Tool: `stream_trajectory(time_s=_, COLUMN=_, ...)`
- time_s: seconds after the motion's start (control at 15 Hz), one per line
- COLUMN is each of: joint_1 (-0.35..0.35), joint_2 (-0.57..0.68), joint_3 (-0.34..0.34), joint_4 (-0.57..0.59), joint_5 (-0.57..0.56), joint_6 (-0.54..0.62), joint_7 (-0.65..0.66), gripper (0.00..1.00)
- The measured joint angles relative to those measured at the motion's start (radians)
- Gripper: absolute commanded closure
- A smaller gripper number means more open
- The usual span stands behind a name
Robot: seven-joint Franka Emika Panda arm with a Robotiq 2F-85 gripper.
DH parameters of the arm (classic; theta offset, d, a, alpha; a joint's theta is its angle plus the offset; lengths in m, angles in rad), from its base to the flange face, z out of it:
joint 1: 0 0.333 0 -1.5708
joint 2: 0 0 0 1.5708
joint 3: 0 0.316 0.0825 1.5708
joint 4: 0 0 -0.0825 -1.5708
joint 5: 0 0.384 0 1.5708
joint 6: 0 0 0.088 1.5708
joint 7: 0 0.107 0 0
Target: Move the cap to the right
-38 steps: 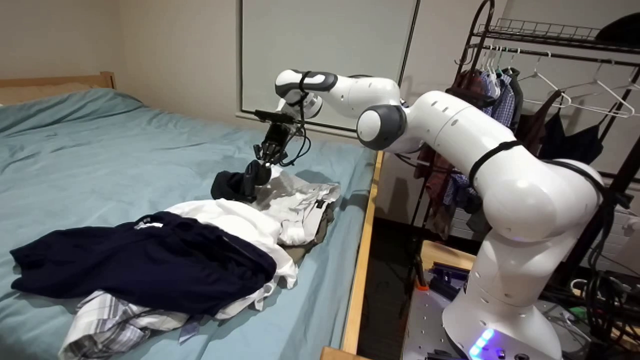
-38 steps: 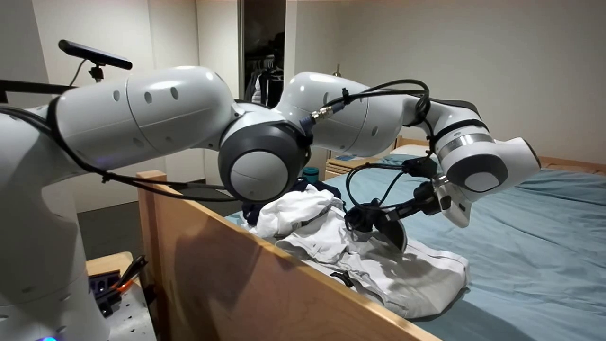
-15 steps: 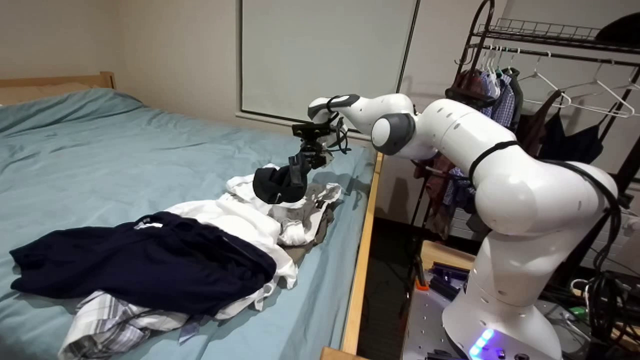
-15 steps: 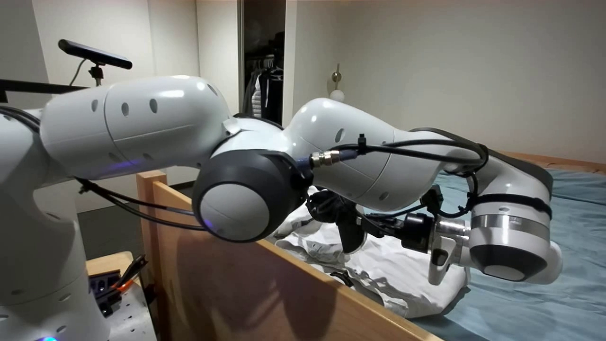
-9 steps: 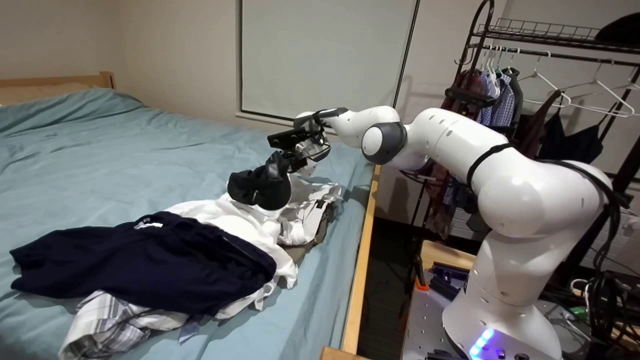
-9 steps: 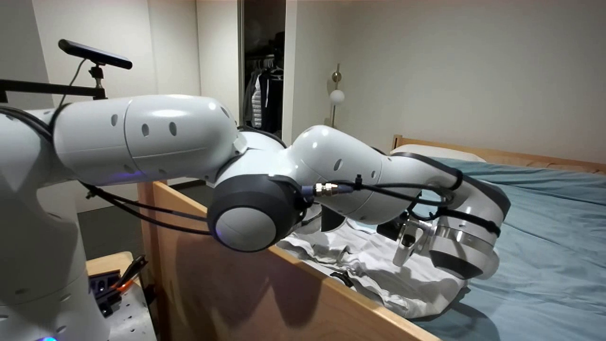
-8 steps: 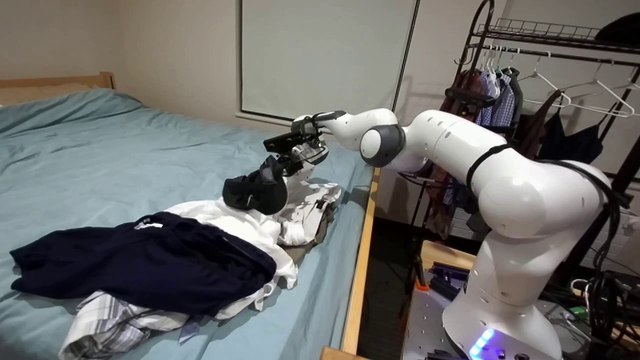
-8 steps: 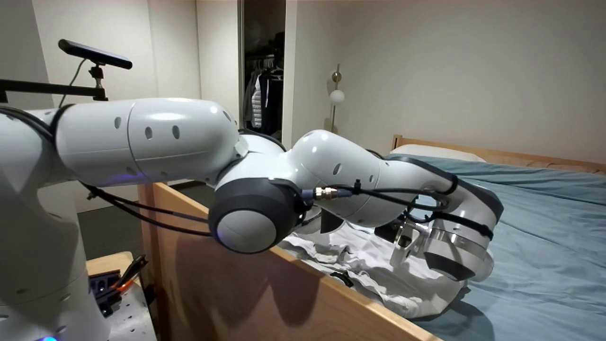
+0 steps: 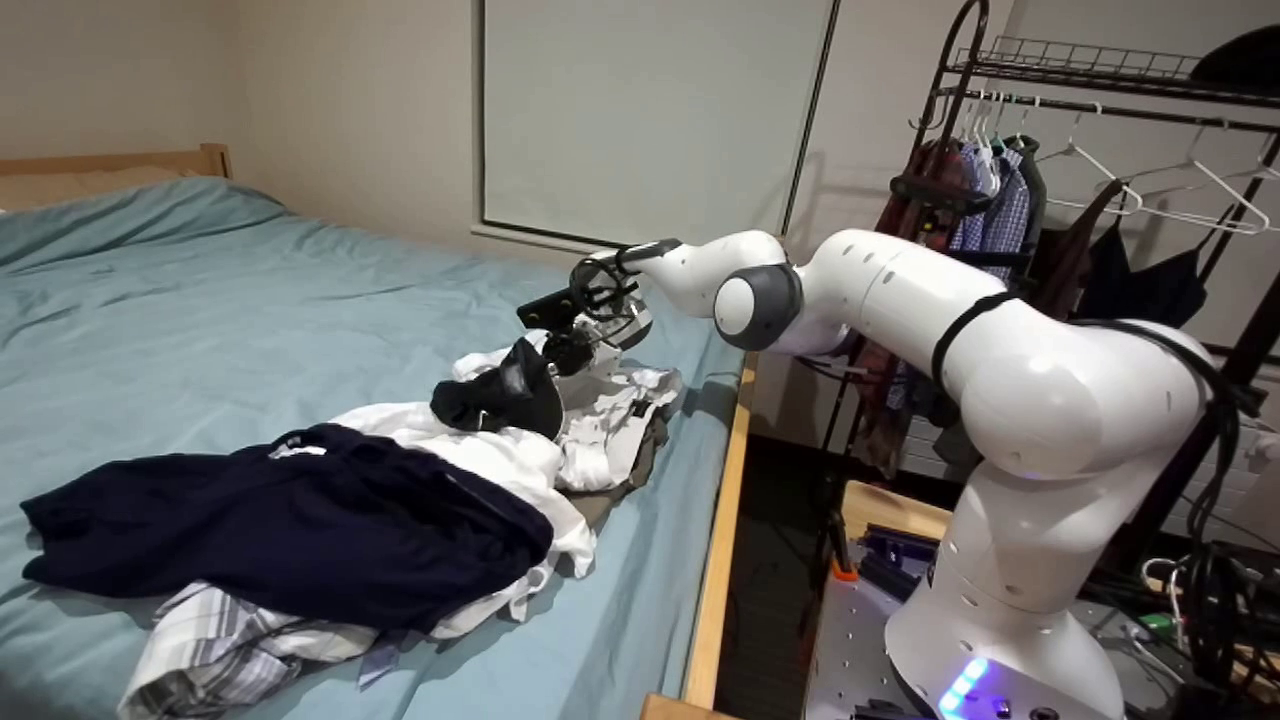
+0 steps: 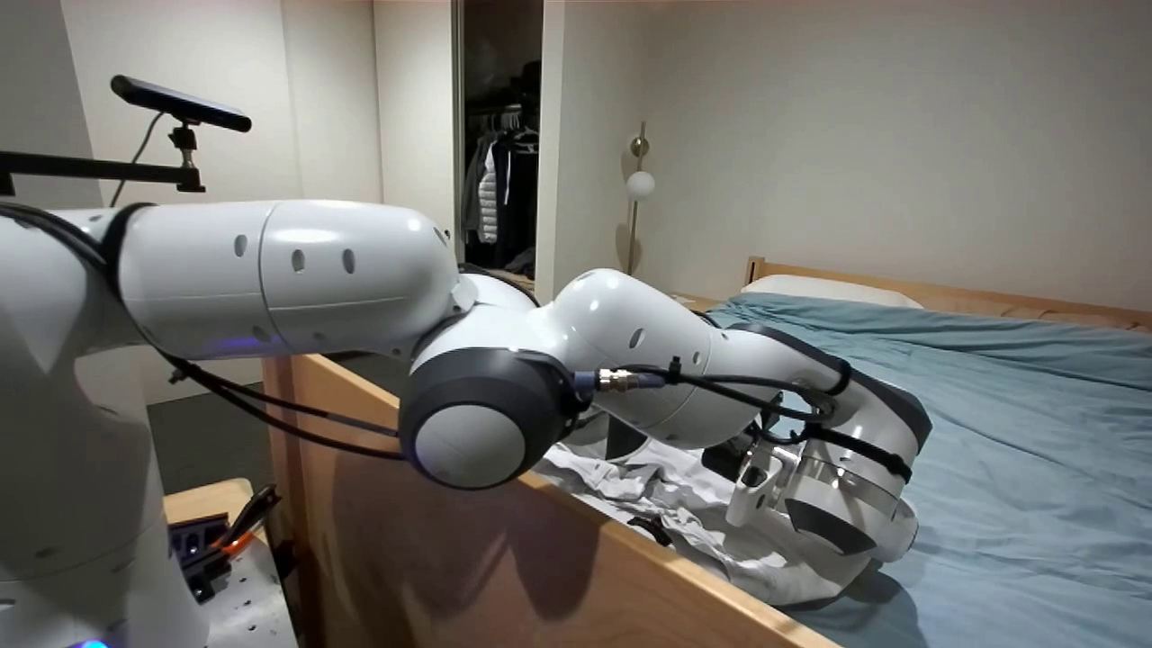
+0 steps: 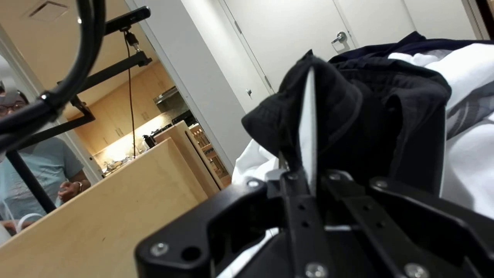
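The cap is black. In an exterior view the cap [image 9: 470, 400] hangs tilted from my gripper [image 9: 530, 375], low over white clothes; I cannot tell whether it touches them. In the wrist view the cap [image 11: 370, 104] fills the space ahead of my gripper [image 11: 317, 166]. The jaws stand close together with dark cap material between them, and a pale narrow strip shows at the fingers. In an exterior view only a dark piece of the cap [image 10: 623, 438] shows below the arm; the fingertips are hidden there.
White and grey clothes [image 9: 600, 420] lie on the blue bed [image 9: 300, 320] beneath the cap. A navy garment [image 9: 300, 520] and a plaid shirt [image 9: 210, 650] lie nearer the camera. The wooden bed rail [image 9: 725, 530] runs between bed and robot base. A clothes rack [image 9: 960, 110] stands behind the arm.
The gripper has carried the cap from the far side of the clothes, first to the right in an exterior view, then back left, nearer the camera, tilting the wrist.
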Motion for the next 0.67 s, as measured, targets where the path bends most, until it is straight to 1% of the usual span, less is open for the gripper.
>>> stream_trajectory(time_s=0.2, joint_1=0.017, joint_2=0.002, joint_3=-0.05, joint_4=-0.013, joint_5=0.042, joint_6=0.044, joint_7=0.028, gripper=0.93)
stream_trajectory(time_s=0.33, joint_1=0.018, joint_2=-0.006, joint_3=-0.054, joint_4=-0.013, joint_5=0.058, joint_6=0.067, joint_7=0.084, gripper=0.92)
stream_trajectory(time_s=0.4, joint_1=0.018, joint_2=-0.013, joint_3=-0.054, joint_4=-0.014, joint_5=0.06, joint_6=0.079, joint_7=0.112, gripper=0.67)
stream_trajectory(time_s=0.47, joint_1=0.017, joint_2=-0.022, joint_3=-0.054, joint_4=-0.014, joint_5=0.064, joint_6=0.087, joint_7=0.139, gripper=0.67)
stream_trajectory(time_s=0.53, joint_1=0.016, joint_2=-0.032, joint_3=-0.054, joint_4=-0.014, joint_5=0.066, joint_6=0.1, joint_7=0.158, gripper=0.64)
stream_trajectory(time_s=0.67, joint_1=0.016, joint_2=-0.051, joint_3=-0.056, joint_4=-0.014, joint_5=0.067, joint_6=0.137, joint_7=0.171, gripper=0.51)
